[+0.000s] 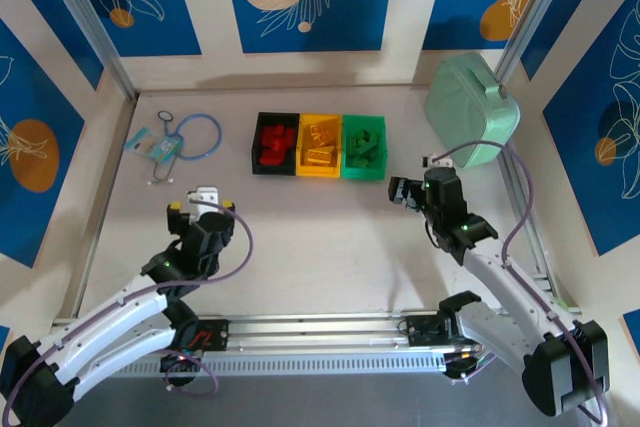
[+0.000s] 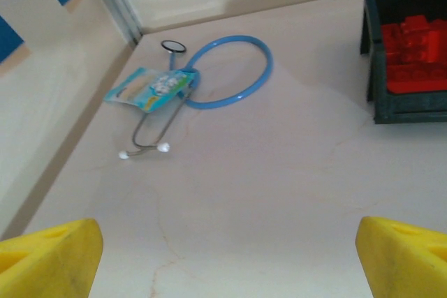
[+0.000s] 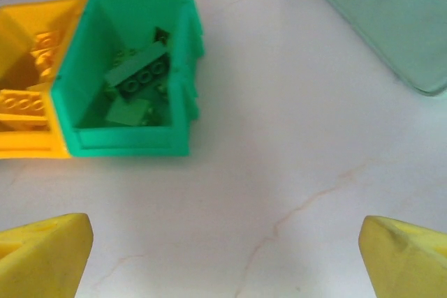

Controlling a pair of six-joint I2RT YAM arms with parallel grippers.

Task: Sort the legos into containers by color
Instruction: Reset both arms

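Running up the left side, a slanted aluminium post [image 1: 90, 22] and a pale side wall [image 2: 42, 102] close off the table [image 1: 320, 247]. Just inside that edge lies a blue stethoscope [image 1: 200, 135], its tubing looped, with a light blue card [image 1: 152, 144] touching it on the left. Nearer the arms the tabletop is bare. The left gripper [image 1: 205, 205] hangs over that open stretch, well apart from the stethoscope and the bins. In the left wrist view its yellow fingers [image 2: 49, 256] sit in the two bottom corners, spread wide, with plain table surface between them.

Toward the far wall in the middle, the containers [image 1: 320, 145] stand in a joined row. The black bin [image 1: 256, 152] holds red legos [image 1: 273, 142], the yellow bin [image 1: 320, 173] holds yellow legos [image 1: 320, 142], and the green bin [image 1: 363, 175] holds green legos [image 1: 366, 142]. A broad band of bare table separates the row from the metal rail [image 1: 330, 331] at the near edge.

The right gripper [image 1: 405, 192] hovers just right of the green bin's near corner, apart from it. In the right wrist view its fingers [image 3: 401, 256] are likewise spread wide over veined tabletop, gripping and touching no object. Further right, a mint-green case [image 1: 472, 112] sits by the right-hand post [image 1: 530, 17], narrowing the room on that side.
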